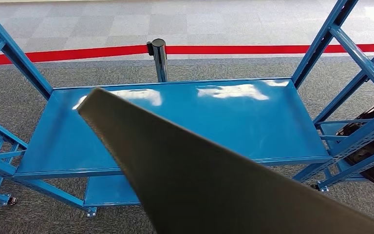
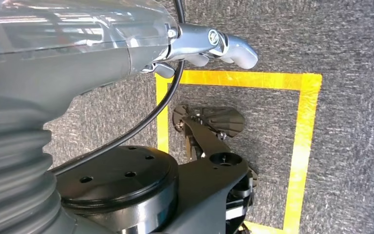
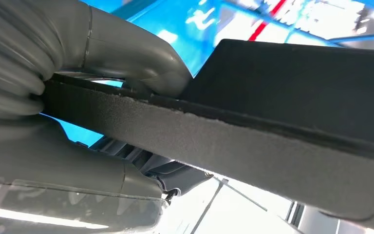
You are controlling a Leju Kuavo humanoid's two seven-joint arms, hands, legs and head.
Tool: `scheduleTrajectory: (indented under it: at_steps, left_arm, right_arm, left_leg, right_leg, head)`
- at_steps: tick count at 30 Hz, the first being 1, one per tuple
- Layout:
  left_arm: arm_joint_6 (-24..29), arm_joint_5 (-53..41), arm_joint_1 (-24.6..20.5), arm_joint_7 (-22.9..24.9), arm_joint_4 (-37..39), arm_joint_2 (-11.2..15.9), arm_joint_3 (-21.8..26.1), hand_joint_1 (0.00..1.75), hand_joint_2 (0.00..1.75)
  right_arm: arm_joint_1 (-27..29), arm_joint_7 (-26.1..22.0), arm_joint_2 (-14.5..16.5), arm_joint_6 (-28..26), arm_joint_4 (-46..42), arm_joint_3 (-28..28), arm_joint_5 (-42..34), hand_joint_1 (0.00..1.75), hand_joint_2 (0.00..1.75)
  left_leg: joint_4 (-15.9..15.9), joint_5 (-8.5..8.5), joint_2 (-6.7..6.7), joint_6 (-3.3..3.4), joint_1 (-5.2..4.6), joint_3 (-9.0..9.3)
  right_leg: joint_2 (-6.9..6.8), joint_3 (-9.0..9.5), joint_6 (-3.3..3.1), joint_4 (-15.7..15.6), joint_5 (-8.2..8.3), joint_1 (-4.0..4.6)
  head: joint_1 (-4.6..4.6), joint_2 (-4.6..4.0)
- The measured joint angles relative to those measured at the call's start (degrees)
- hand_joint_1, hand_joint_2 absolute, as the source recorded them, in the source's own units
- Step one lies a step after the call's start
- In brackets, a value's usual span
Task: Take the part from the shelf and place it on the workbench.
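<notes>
Right hand point(image 3: 126, 97) gripped the dark flat panel part point(image 1: 214, 180) by its edge, long axis running out from the hand over the blue shelf. Left hand point(image 2: 209, 46) hung over the floor, fingers curled, holding nothing.

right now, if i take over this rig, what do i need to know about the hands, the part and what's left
Right hand: grips the flat dark part by its edge, thumb on one face, held out over the blue shelf.
Left hand: hangs at the robot's side above grey carpet and a yellow tape square, holding nothing; whether the fingers are spread or curled is not clear.
Done: part is in hand, lifted off the shelf surface.
Left: carry it to the workbench and set it down.
</notes>
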Motion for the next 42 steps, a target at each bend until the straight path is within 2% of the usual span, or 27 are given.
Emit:
scheduleTrajectory:
  at_steps: [7, 9, 11, 12, 14, 16, 17, 18, 19, 20, 21, 22, 23, 24, 27, 28, 29, 31, 32, 33, 34, 36, 38, 40, 42]
  left_arm:
    - [-0.1, -0.3, 0.0, -0.3, 0.0, 0.0, 0.0, 0.0, 1.75]
    - [0.1, -0.4, 0.0, 0.0, 0.0, 0.0, 0.0, 0.0, 1.75]
    - [0.2, -0.5, 0.0, 0.3, 0.0, 0.0, 0.0, 0.0, 1.75]
    - [0.2, -0.6, 0.0, 0.5, 0.0, 0.0, 0.0, 0.0, 1.75]
    - [0.3, -0.7, 0.0, 0.7, 0.0, 0.0, 0.0, 0.0, 1.75]
    - [0.3, -1.0, 0.1, 0.8, 0.0, 0.0, 0.0, 0.0, 1.75]
    - [0.3, -1.1, 0.1, 0.9, 0.0, 0.0, 0.0, 0.0, 1.75]
    - [0.2, -1.3, 0.1, 0.9, 0.0, 0.0, 0.0, 0.0, 1.75]
    - [0.2, -1.5, 0.1, 1.0, 0.0, 0.0, 0.0, 0.0, 1.75]
    - [0.2, -1.7, 0.1, 1.0, 0.0, 0.0, 0.0, 0.0, 1.75]
    - [0.2, -1.9, 0.1, 1.1, 0.0, 0.1, 0.0, 0.0, 1.75]
    - [0.2, -2.1, 0.1, 1.3, 0.0, 0.1, 0.0, 0.0, 1.75]
    - [0.2, -2.2, 0.0, 1.5, 0.0, 0.2, 0.0, 0.0, 1.75]
    - [0.2, -2.4, 0.0, 1.7, 0.0, 0.3, 0.0, 0.0, 1.75]
    - [0.2, -2.8, 0.0, 2.2, 0.0, 0.5, -0.1, 0.0, 1.75]
    - [0.2, -2.9, 0.0, 2.5, 0.0, 0.6, -0.1, 0.0, 1.75]
    - [0.2, -3.1, 0.0, 2.7, 0.0, 0.6, -0.1, 0.0, 1.75]
    - [0.2, -3.3, 0.0, 3.1, 0.0, 0.6, -0.2, 0.0, 1.75]
    - [0.2, -3.4, 0.0, 3.3, 0.0, 0.6, -0.2, 0.0, 1.75]
    - [0.3, -3.6, 0.0, 3.4, 0.0, 0.7, -0.2, 0.0, 1.75]
    - [0.3, -3.7, 0.0, 3.6, 0.0, 0.7, -0.2, 0.0, 1.75]
    - [0.3, -3.8, -0.1, 3.7, 0.0, 0.9, -0.3, 0.0, 1.75]
    - [0.3, -4.0, -0.1, 3.7, 0.0, 1.0, -0.3, 0.0, 1.75]
    - [0.3, -4.2, -0.1, 3.8, 0.0, 1.1, -0.3, 0.0, 1.75]
    - [0.3, -4.5, -0.1, 4.0, 0.0, 1.2, -0.4, 0.0, 1.75]
  right_arm:
    - [-0.1, 1.9, 2.1, 3.8, 1.4, 2.9, -8.6, 1.75, 1.75]
    - [0.0, 1.9, 2.4, 4.0, 1.9, 3.5, -9.7, 1.75, 1.75]
    - [0.0, 1.9, 2.7, 4.1, 2.4, 4.1, -10.5, 1.75, 1.75]
    - [0.0, 1.9, 2.8, 4.2, 2.6, 4.3, -10.8, 1.75, 1.75]
    - [-0.1, 1.8, 2.9, 4.6, 3.0, 4.6, -11.7, 1.75, 1.75]
    - [-0.1, 1.8, 3.0, 5.3, 3.5, 5.0, -12.5, 1.75, 1.75]
    - [-0.1, 1.7, 3.0, 5.7, 3.8, 5.2, -13.0, 1.75, 1.75]
    - [-0.1, 1.5, 3.0, 6.3, 4.0, 5.4, -13.7, 1.75, 1.75]
    - [-0.1, 1.2, 3.0, 7.0, 4.2, 5.6, -14.4, 1.75, 1.75]
    - [-0.2, 0.8, 3.0, 7.8, 4.4, 5.7, -15.2, 1.75, 1.75]
    - [-0.3, 0.4, 3.0, 8.6, 4.5, 5.8, -15.9, 1.75, 1.75]
    - [-0.5, 0.1, 3.0, 9.4, 4.7, 5.9, -16.4, 1.75, 1.75]
    - [-0.6, -0.2, 3.0, 10.3, 4.8, 6.1, -16.9, 1.75, 1.75]
    - [-0.7, -0.5, 3.0, 11.1, 5.0, 6.2, -17.2, 1.75, 1.75]
    - [-1.2, -1.2, 3.1, 13.3, 5.4, 6.4, -18.0, 1.75, 1.75]
    - [-1.4, -1.5, 3.1, 13.9, 5.5, 6.4, -18.1, 1.75, 1.75]
    - [-1.6, -1.7, 3.2, 14.5, 5.6, 6.4, -18.3, 1.75, 1.75]
    - [-1.8, -2.3, 3.4, 15.7, 5.8, 6.4, -18.5, 1.75, 1.75]
    - [-1.9, -2.6, 3.6, 16.2, 5.9, 6.3, -18.5, 1.75, 1.75]
    - [-2.0, -3.0, 3.7, 16.7, 6.1, 6.3, -18.5, 1.75, 1.75]
    - [-2.1, -3.4, 3.9, 17.2, 6.2, 6.3, -18.5, 1.75, 1.75]
    - [-2.1, -3.8, 4.5, 18.0, 6.3, 6.3, -18.7, 1.75, 1.75]
    - [-2.2, -4.1, 5.1, 18.8, 6.3, 6.2, -19.0, 1.75, 1.75]
    - [-2.2, -4.2, 5.4, 19.7, 6.3, 6.2, -19.4, 1.75, 1.75]
    - [-2.0, -4.3, 5.5, 20.6, 6.3, 6.2, -19.7, 1.75, 1.75]
  left_leg:
    - [0.3, -0.11, 0.01, 0.22, -0.28, -0.04]
    - [0.3, 0.0, 0.01, 0.42, -0.45, -0.05]
    - [-0.5, 0.71, 0.09, 0.76, -0.18, 0.14]
    - [-1.1, 1.17, 0.16, 0.94, 0.06, 0.29]
    - [-1.9, 1.88, 0.35, 1.17, 0.5, 0.41]
    - [-1.8, 2.0, 0.52, 1.24, 0.66, 0.17]
    - [-1.7, 1.99, 0.61, 1.21, 0.75, 0.09]
    - [-1.5, 1.94, 0.66, 1.09, 0.91, 0.03]
    - [-1.3, 1.85, 0.65, 0.88, 1.14, -0.02]
    - [-1.0, 1.66, 0.62, 0.51, 1.39, -0.07]
    - [-0.6, 1.39, 0.56, 0.01, 1.55, -0.27]
    - [-0.1, 1.15, 0.48, -0.49, 1.61, -0.51]
    - [0.4, 0.97, 0.39, -0.95, 1.49, -0.78]
    - [0.7, 0.93, 0.32, -1.32, 1.35, -1.05]
    - [1.4, 0.56, 0.3, -1.99, 1.39, -1.44]
    - [2.7, -0.62, 0.36, -2.11, 1.45, -1.98]
    - [5.3, -2.52, 0.41, -2.17, 1.44, -2.96]
    - [12.8, -6.82, 0.45, -2.11, 1.27, -5.72]
    - [15.7, -7.97, 0.45, -2.02, 1.16, -6.6]
    - [16.8, -8.02, 0.45, -1.85, 1.05, -6.66]
    - [15.7, -7.03, 0.45, -1.6, 0.9, -5.75]
    - [8.2, -3.62, 0.44, -0.84, 0.5, -1.54]
    - [1.6, -1.5, 0.39, -0.38, 0.02, 1.71]
    - [0.2, -0.93, 0.32, -0.26, -0.33, 1.93]
    - [-0.1, 0.11, 0.43, 0.28, -0.2, 1.15]
  right_leg:
    - [0.0, 0.01, 0.22, -0.1, 0.13, -0.19]
    - [0.0, 0.07, 0.53, -0.3, 0.37, -0.35]
    - [-0.01, 0.18, 1.0, -0.4, 0.42, -0.27]
    - [-0.04, 0.0, 1.23, 0.1, -0.1, -0.28]
    - [-0.11, -1.8, 1.54, 4.1, -3.0, -0.49]
    - [-0.12, -4.89, 1.77, 11.3, -6.44, -0.79]
    - [-0.12, -5.84, 1.94, 13.8, -6.97, -0.96]
    - [-0.12, -5.88, 2.17, 14.3, -6.38, -1.14]
    - [-0.13, -4.87, 2.45, 12.7, -4.84, -1.36]
    - [-0.16, -3.0, 2.8, 9.3, -2.82, -1.62]
    - [-0.17, -1.0, 3.22, 5.7, -1.61, -1.76]
    - [-0.11, 0.47, 3.33, 3.0, -0.84, -1.8]
    - [-0.04, 1.27, 3.16, 1.4, -0.84, -1.88]
    - [0.05, 1.33, 2.79, 1.1, -1.32, -1.82]
    - [0.01, 0.55, 1.17, 1.3, -1.33, -1.89]
    - [-0.08, 0.28, 0.71, 1.3, -1.16, -1.87]
    - [-0.19, -0.05, 0.3, 1.2, -0.96, -1.83]
    - [-0.39, -0.69, -0.25, 1.2, -0.49, -1.52]
    - [-0.46, -1.01, -0.42, 1.2, -0.24, -1.32]
    - [-0.5, -1.3, -0.52, 1.2, 0.03, -1.13]
    - [-0.51, -1.55, -0.57, 1.3, 0.3, -0.97]
    - [-0.5, -1.93, -0.5, 1.3, 0.86, -0.78]
    - [-0.5, -2.18, -0.08, 1.2, 1.54, -0.61]
    - [-0.52, -2.29, 0.58, 0.8, 2.47, -0.55]
    - [-0.51, -2.49, 1.28, 0.4, 3.02, -0.46]
  head:
    - [-0.01, 0.0]
    - [-0.01, 0.01]
    - [-0.02, 0.01]
    - [-0.01, 0.01]
    - [0.01, 0.01]
    - [0.02, 0.01]
    - [0.02, 0.01]
    - [0.02, 0.01]
    - [0.02, 0.01]
    - [0.02, 0.01]
    - [0.03, 0.01]
    - [0.09, 0.01]
    - [0.13, 0.0]
    - [0.15, 0.0]
    - [0.11, 0.0]
    - [0.1, 0.0]
    - [0.08, 0.0]
    - [0.07, 0.0]
    - [0.07, 0.0]
    - [0.07, 0.0]
    - [0.07, 0.0]
    - [0.07, 0.0]
    - [0.07, 0.0]
    - [0.07, 0.01]
    - [0.08, 0.01]
